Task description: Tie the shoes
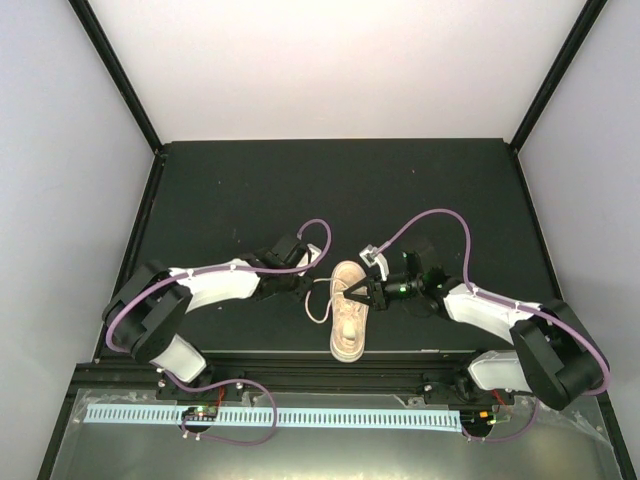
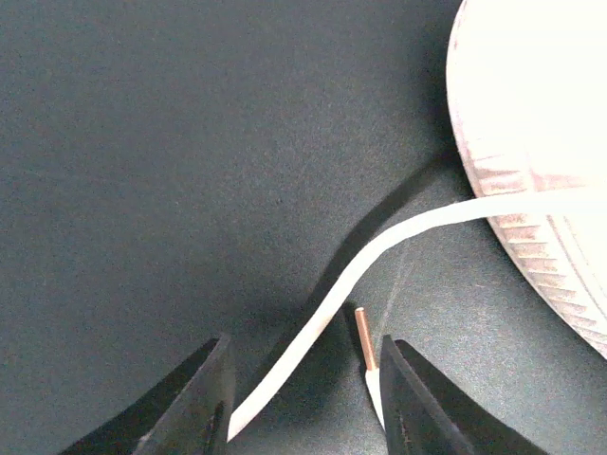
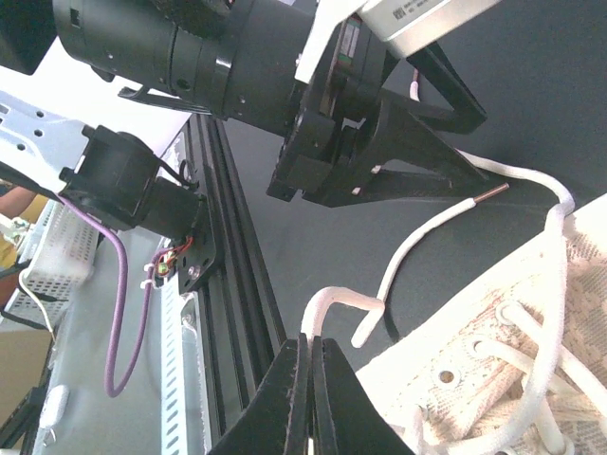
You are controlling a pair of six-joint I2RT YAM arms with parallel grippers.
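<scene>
The beige-pink shoe [image 1: 349,322] lies on the black table [image 1: 250,190] between both arms, heel toward the near edge. My left gripper [image 2: 303,384] sits low beside the sole [image 2: 531,123], jaws apart. An off-white lace [image 2: 332,303] runs between its fingers without being pinched, and a copper-tipped lace end [image 2: 361,334] lies by the right finger [image 2: 417,403]. My right gripper [image 3: 310,349] is shut on a bent strand of lace [image 3: 340,300] just left of the shoe's eyelets [image 3: 474,365]. From above, the left gripper [image 1: 308,284] and the right gripper [image 1: 357,292] flank the shoe's toe end.
A black aluminium rail [image 1: 320,362] runs along the table's near edge, close under the right gripper. Behind it are a white perforated strip [image 1: 300,415] and purple cables [image 3: 119,313]. White walls enclose the table on three sides.
</scene>
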